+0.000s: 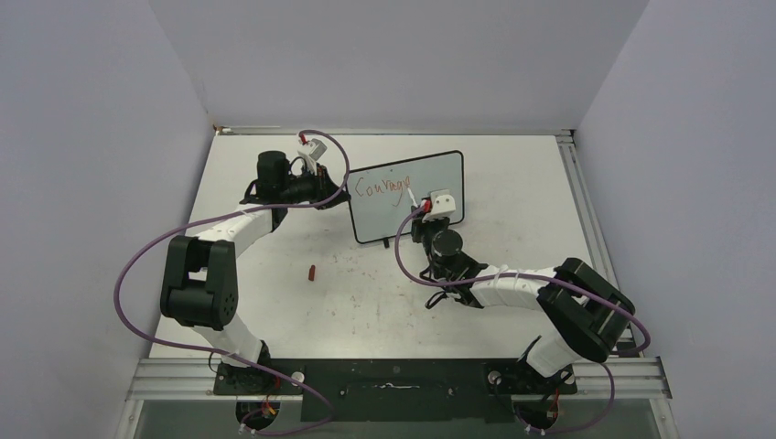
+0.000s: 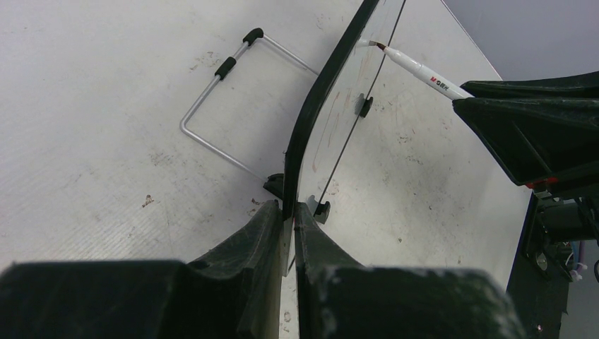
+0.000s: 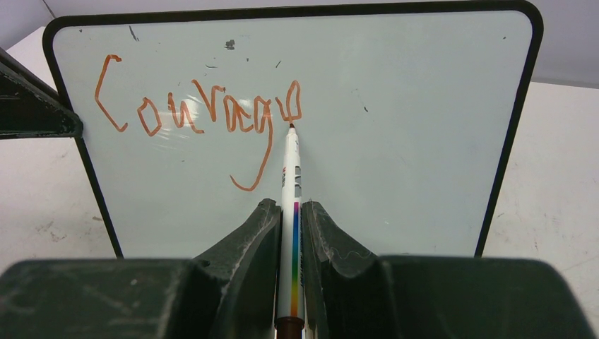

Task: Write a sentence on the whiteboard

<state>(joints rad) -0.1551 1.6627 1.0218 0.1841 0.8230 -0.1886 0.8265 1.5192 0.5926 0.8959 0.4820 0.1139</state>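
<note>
The table (image 1: 384, 306) carries the board (image 1: 393, 218), upright toward 12 o'clock. My left gripper (image 2: 286, 212) is pinched tight on its 9 o'clock edge. The right gripper (image 3: 289, 212) is clamped on the marker (image 3: 290, 166), tip touching the board at the 3 o'clock end of the sentence (image 3: 191, 113), so far only "Courage". I reckon heavy pressure could rock the board in that thin pinch and smear strokes. A marker sliding in the jaws would skew letters.

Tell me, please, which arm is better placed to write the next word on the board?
Probably right: the right gripper is shut on the marker, tip at the end of the red word on the whiteboard. The left gripper is clamped on the board's edge.
</note>
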